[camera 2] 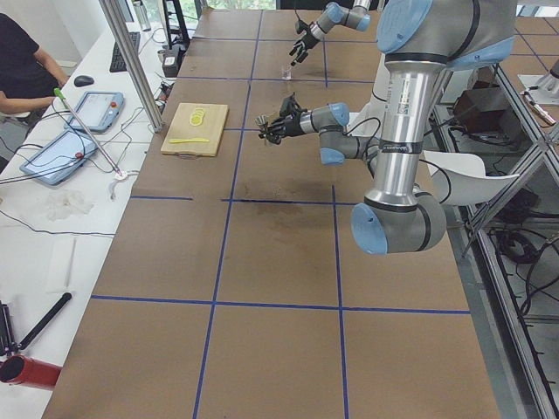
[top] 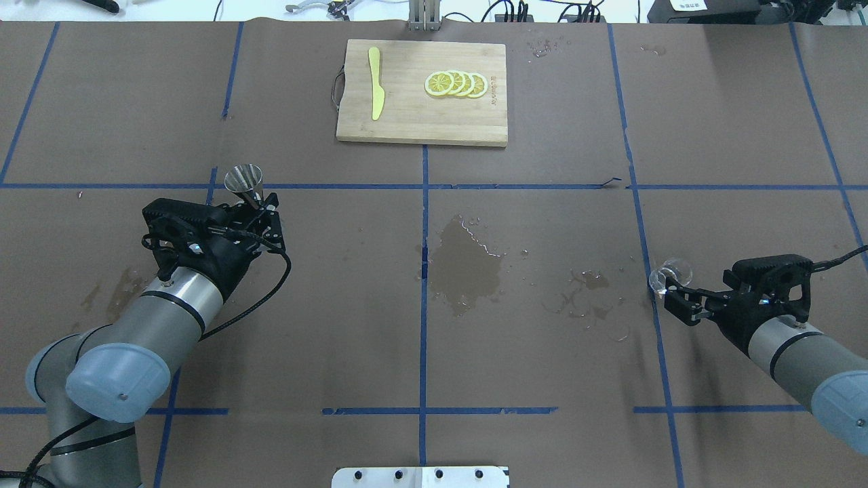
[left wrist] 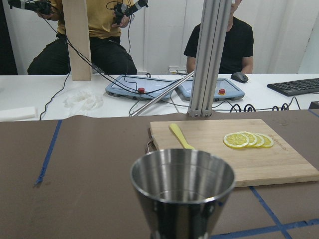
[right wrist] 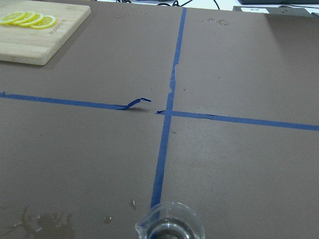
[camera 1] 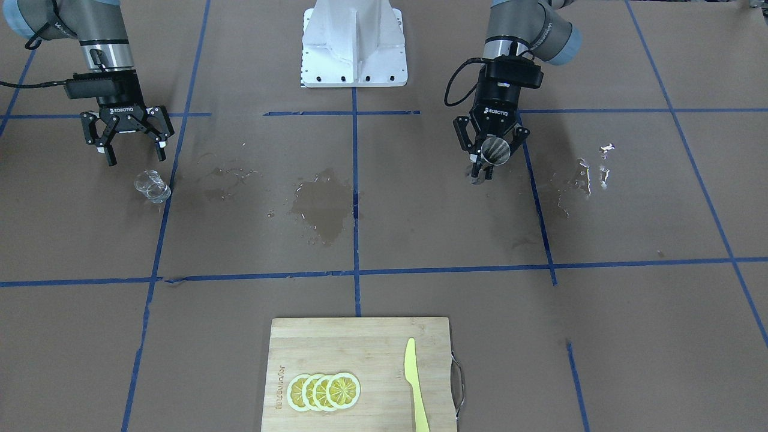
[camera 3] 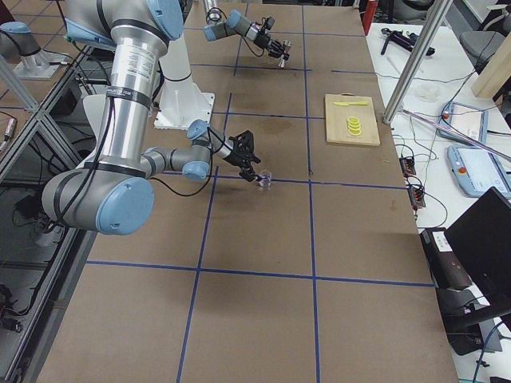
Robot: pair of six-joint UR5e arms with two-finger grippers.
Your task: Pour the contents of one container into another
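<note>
The one container, a small clear glass cup [camera 1: 153, 186], stands on the brown table just past the fingertips of my right gripper [camera 1: 135, 157]. That gripper is open and apart from the cup. Seen from overhead, the cup [top: 670, 274] sits just off the right gripper [top: 678, 305], and it shows at the bottom edge of the right wrist view [right wrist: 169, 229]. My left gripper [camera 1: 487, 162] is shut on the other container, a steel jigger [camera 1: 495, 150], and holds it off the table. The jigger [left wrist: 183, 189] fills the foreground of the left wrist view, mouth up.
A wooden cutting board [top: 420, 122] at the far middle carries lemon slices [top: 456, 83] and a yellow knife [top: 375, 91]. A wet patch [top: 468, 268] darkens the table's centre. The white robot base [camera 1: 354, 45] stands between the arms. People sit beyond the far edge.
</note>
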